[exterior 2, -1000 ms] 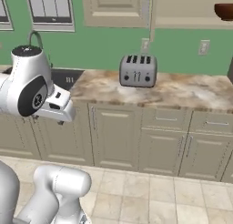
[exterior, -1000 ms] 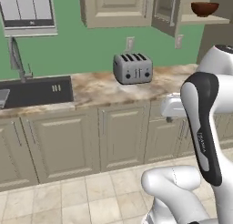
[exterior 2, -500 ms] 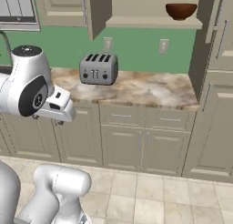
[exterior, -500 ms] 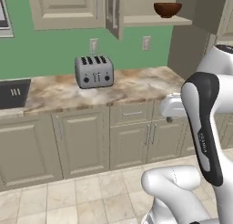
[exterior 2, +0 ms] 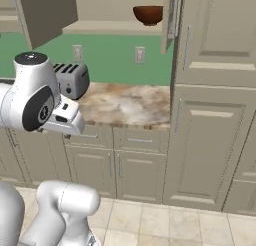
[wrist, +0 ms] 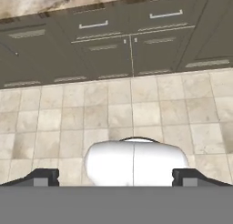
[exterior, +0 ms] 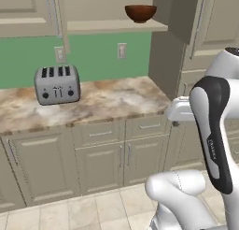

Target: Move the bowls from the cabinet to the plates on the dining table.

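A reddish-brown bowl [exterior: 140, 12] [exterior 2: 148, 14] stands on the plain shelf of the open beige cabinet [exterior: 112, 25] [exterior 2: 115, 27], high above the worktop. The cabinet's doors stand swung out to both sides of it. My gripper [wrist: 116, 176] is open, its dark fingertips [wrist: 43, 175] wide apart with nothing between them. It points down at the tiled floor, far below the bowl. The arm is folded close to the base. The plates and the dining table are out of view.
A silver toaster [exterior: 57, 84] [exterior 2: 72, 79] sits on the stone worktop [exterior: 116, 100] [exterior 2: 125, 102] over low drawer units. A tall beige unit [exterior 2: 215, 115] closes the worktop's right end. Pale floor tiles [wrist: 136, 104] lie before the units.
The whole picture has slid left, so the base has driven to the right along the worktop. The sink has left the views. The arm's pose and the open gripper look unchanged.
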Controlling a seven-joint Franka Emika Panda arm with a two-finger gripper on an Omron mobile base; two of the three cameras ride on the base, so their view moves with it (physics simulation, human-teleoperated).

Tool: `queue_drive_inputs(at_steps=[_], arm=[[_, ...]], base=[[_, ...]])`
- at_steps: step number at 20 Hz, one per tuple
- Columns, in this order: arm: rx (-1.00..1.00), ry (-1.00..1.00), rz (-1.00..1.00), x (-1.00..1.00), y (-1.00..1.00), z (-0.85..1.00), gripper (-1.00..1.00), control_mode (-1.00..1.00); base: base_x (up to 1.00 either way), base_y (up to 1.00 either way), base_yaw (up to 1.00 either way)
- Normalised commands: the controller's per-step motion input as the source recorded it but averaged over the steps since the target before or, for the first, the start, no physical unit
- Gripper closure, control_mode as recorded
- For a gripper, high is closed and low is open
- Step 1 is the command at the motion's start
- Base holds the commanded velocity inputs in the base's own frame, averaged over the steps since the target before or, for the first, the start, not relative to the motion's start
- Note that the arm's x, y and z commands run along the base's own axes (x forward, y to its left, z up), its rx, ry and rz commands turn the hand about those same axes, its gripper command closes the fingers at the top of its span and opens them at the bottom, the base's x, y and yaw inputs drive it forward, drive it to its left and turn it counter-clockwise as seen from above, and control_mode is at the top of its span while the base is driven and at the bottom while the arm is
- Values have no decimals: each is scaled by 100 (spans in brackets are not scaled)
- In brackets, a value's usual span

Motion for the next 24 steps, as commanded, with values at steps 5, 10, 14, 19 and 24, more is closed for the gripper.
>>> queue_drive_inputs(at_steps=[5, 10, 14, 19, 24], arm=[[0, 0, 0, 0, 0, 0, -100, 100], [0, 0, 0, 0, 0, 0, -100, 100], [0, 0, 0, 0, 0, 0, -100, 100], [0, 0, 0, 0, 0, 0, -100, 100], [0, 0, 0, 0, 0, 0, -100, 100]], base=[[98, -2, 0], [55, 16, 0], [97, 0, 0], [80, 0, 0], [9, 0, 0]])
